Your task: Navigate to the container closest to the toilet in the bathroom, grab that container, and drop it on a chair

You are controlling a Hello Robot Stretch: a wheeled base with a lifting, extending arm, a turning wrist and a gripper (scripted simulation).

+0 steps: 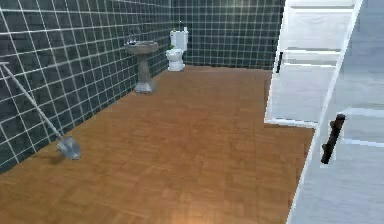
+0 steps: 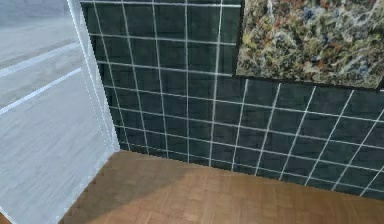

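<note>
Forward view: a bathroom with a brown wood-plank floor (image 1: 190, 140) and dark teal tiled walls (image 1: 80, 50) with pale grout. A white toilet (image 1: 177, 48) stands in the far corner, its tank against the back wall. Near it, toward the view's left, a pedestal sink (image 1: 146, 58) stands against the side wall, a grey basin on a slim column. Closer in, at the view's left, a long-handled tool (image 1: 68, 149), either a mop or a brush, leans on the tiles; its grey head rests on the floor and its pale handle runs up toward the left edge. At the view's right stands a white panelled door (image 1: 305, 70). Nearer than it is a second white door leaf (image 1: 350, 175) with a black handle (image 1: 333, 138). Where the container stands cannot be told, as anything at the toilet's base is too small to identify. Arm side view: a white panel surface (image 2: 40, 120) takes up the left and meets a dark tiled wall section (image 2: 170, 90) at a pale upright edge. A wall picture (image 2: 315, 40), mottled green, brown and yellow, hangs on the tiles at upper right. Wood planks run along the bottom. Gripper: its state and any load cannot be told
</note>
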